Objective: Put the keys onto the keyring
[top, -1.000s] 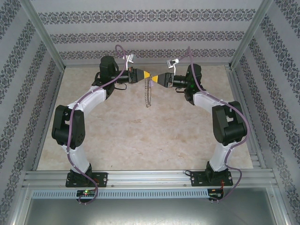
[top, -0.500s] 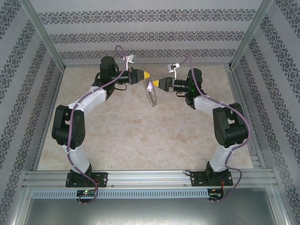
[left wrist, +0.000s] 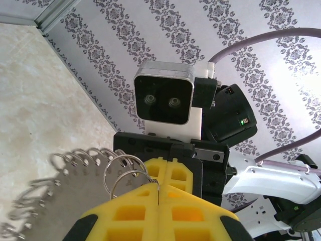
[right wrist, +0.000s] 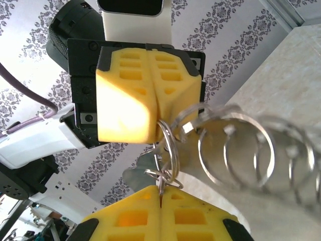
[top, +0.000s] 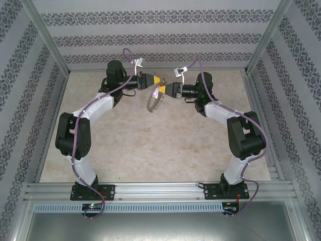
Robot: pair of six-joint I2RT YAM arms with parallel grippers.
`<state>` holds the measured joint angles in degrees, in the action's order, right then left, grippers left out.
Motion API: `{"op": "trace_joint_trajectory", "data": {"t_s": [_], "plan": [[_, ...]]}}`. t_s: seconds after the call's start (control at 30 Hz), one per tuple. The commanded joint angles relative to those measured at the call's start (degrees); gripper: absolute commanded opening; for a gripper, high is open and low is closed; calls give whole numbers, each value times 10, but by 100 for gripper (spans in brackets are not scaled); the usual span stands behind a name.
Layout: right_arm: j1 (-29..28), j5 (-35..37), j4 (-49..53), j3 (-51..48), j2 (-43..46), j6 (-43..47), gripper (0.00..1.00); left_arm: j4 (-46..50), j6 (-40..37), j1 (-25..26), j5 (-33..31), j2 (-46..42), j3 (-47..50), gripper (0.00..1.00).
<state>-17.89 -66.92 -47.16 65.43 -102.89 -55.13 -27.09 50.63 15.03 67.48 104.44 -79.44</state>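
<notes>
Above the far part of the table, the keyring is suspended at a tilt. It is clamped at its upper end by the closed right gripper. The left gripper is also closed, and a wire loop is clamped in its tip. Wire loops are fringed along the rim.
</notes>
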Motion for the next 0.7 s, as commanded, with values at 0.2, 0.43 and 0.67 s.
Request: {"op": "trace_joint_trajectory", "data": {"t_s": [0.2,0.43,0.67], "plan": [[16,-8,-8,-10,18,9,26,-46,6,5,5,-10,7,0],[58,-5,-3,-63,74,18,44,-50,8,5,9,-8,6,0],[76,-4,11,-77,99,32,45,-56,10,5,14,-6,4,0]]}}
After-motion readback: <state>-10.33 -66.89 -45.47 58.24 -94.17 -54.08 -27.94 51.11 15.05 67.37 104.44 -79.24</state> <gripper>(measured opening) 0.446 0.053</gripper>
